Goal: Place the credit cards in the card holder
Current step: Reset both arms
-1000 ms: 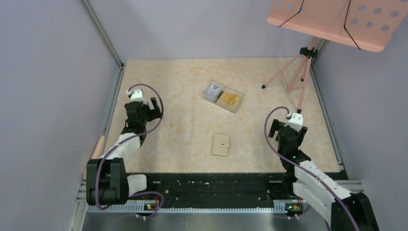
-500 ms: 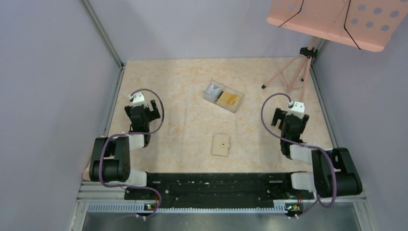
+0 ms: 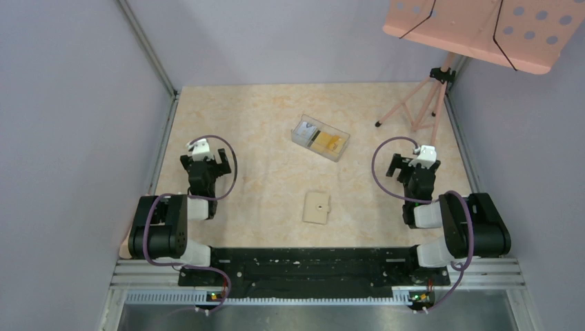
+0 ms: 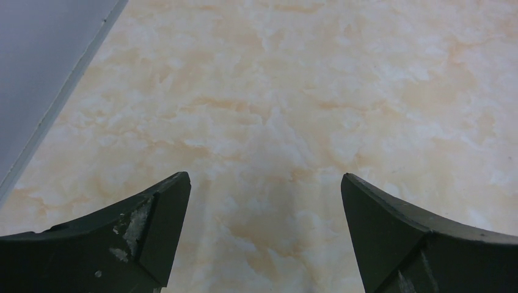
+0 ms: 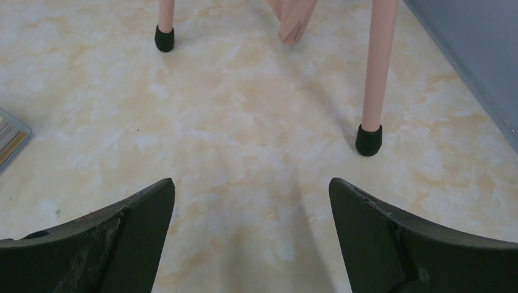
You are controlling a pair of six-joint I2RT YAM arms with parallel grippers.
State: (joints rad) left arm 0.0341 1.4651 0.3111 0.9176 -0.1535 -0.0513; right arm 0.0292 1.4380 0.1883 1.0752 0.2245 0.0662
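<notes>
Tan card holder (image 3: 316,207) btwn L & R jaws, well apart.

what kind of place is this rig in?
Probably a lab test cell: plain grey walls box in a marble-look table, left arm and right arm are bolted at its near edge, and a tripod stands in the corner.

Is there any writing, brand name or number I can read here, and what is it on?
Nothing readable in any view.
credit cards in the clear box: any print is too small and blurred to read.
card holder: no lettering shows, only a snap dot.
</notes>
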